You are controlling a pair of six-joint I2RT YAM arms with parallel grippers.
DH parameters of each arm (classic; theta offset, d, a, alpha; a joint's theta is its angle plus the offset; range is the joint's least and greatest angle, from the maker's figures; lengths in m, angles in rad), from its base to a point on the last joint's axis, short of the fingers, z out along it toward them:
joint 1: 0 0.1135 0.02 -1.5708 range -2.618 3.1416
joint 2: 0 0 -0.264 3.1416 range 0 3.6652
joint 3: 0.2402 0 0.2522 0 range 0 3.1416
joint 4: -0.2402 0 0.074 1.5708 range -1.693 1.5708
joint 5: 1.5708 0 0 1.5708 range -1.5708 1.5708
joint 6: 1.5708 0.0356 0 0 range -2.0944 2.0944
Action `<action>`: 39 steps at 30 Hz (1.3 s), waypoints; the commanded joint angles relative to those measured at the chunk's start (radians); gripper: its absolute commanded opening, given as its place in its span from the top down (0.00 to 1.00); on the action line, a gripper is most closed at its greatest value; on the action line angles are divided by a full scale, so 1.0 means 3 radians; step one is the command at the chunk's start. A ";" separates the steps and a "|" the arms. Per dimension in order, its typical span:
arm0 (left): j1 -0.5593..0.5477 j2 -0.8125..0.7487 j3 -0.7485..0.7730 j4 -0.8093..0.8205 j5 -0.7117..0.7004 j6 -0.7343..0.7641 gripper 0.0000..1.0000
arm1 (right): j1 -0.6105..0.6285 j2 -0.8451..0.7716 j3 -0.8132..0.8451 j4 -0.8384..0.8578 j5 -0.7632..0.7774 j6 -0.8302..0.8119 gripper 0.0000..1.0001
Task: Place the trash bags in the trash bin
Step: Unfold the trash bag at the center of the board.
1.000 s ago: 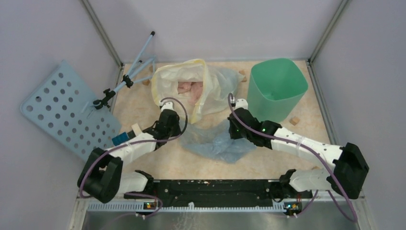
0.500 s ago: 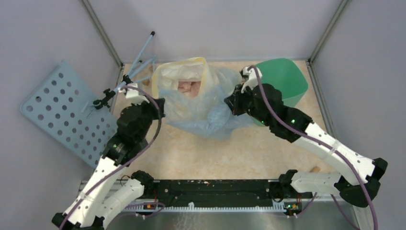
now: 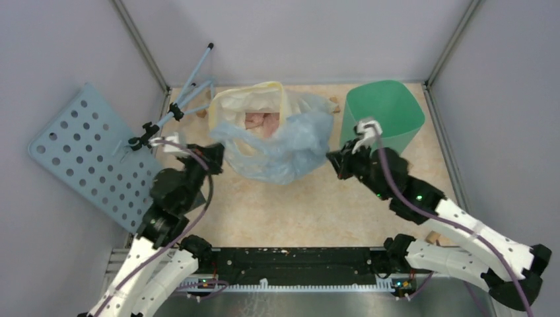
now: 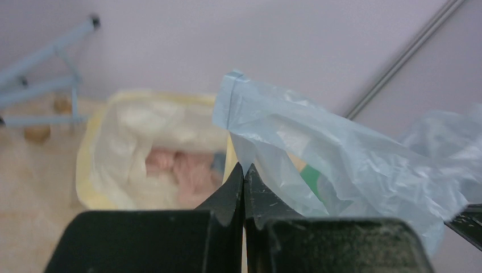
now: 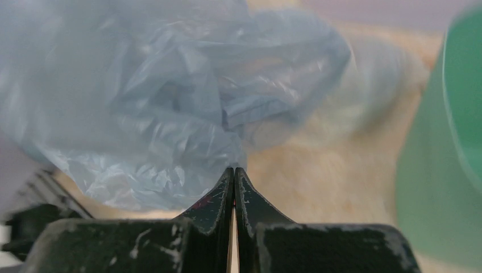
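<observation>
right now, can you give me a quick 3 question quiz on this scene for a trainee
1. True or false: the blue bag is already inside the green bin.
2. What holds the blue bag up off the table?
A. left jaws only
B. right jaws only
C. left jaws and right jaws, one at each end
3. Short answer: in the top view, what stands open just behind the blue bag?

Key
1. False. It hangs stretched between the two arms, to the left of the bin.
2. C. Both pairs are shut on the plastic.
3. The whitish bag with a yellow rim.
</observation>
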 commanded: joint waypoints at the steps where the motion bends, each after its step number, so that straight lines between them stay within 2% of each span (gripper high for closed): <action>1: 0.0007 0.0131 -0.0757 -0.0137 0.0472 -0.0385 1.00 | -0.0017 0.0160 -0.0740 -0.0676 0.0719 0.0531 1.00; 2: 0.0007 0.0120 -0.0832 -0.0052 0.0566 -0.0395 1.00 | -0.0016 0.0128 -0.0812 -0.0680 0.0674 0.0526 1.00; 5: 0.0006 0.0109 -0.0850 0.0118 0.0709 -0.0311 1.00 | -0.0016 -0.0050 -0.0910 -0.0577 0.0338 0.0312 0.73; 9: 0.0006 0.0125 -0.0717 0.0018 0.0800 -0.0218 1.00 | -0.0016 -0.0397 -0.1097 -0.0158 -0.0106 0.0038 0.59; 11: 0.0006 0.0103 -0.0697 -0.0050 0.0770 -0.0205 1.00 | -0.0018 -0.0476 -0.1210 0.0007 -0.0293 -0.0022 0.48; 18: 0.0005 -0.0013 -0.0711 -0.0113 0.0705 -0.0243 1.00 | -0.0016 -0.0143 -0.1192 0.0146 -0.0669 -0.0020 0.26; 19: 0.0006 -0.0016 -0.0717 -0.0084 0.0798 -0.0264 1.00 | -0.0019 -0.0046 -0.1139 0.0115 -0.0544 0.0096 0.24; 22: 0.0006 0.0001 -0.0745 -0.0014 0.0947 -0.0327 1.00 | 0.0055 0.0439 -0.0790 -0.0316 0.0358 0.0701 0.19; 27: 0.0006 0.0048 -0.0818 0.0131 0.1098 -0.0436 1.00 | 0.0816 0.0956 -0.0513 -0.0503 0.1667 0.1377 0.11; 31: 0.0005 0.0110 -0.0772 0.0144 0.1192 -0.0520 1.00 | 0.0953 0.1188 -0.0551 -0.0337 0.1817 0.1713 0.09; 35: 0.0008 0.0112 -0.0742 0.0129 0.1251 -0.0639 1.00 | 0.0956 0.1371 -0.0622 0.0020 0.2048 0.1735 0.07; 39: 0.0005 0.0094 -0.0732 -0.0033 0.1002 -0.0894 1.00 | 0.0945 0.1487 -0.0756 0.0588 0.2247 0.1722 0.01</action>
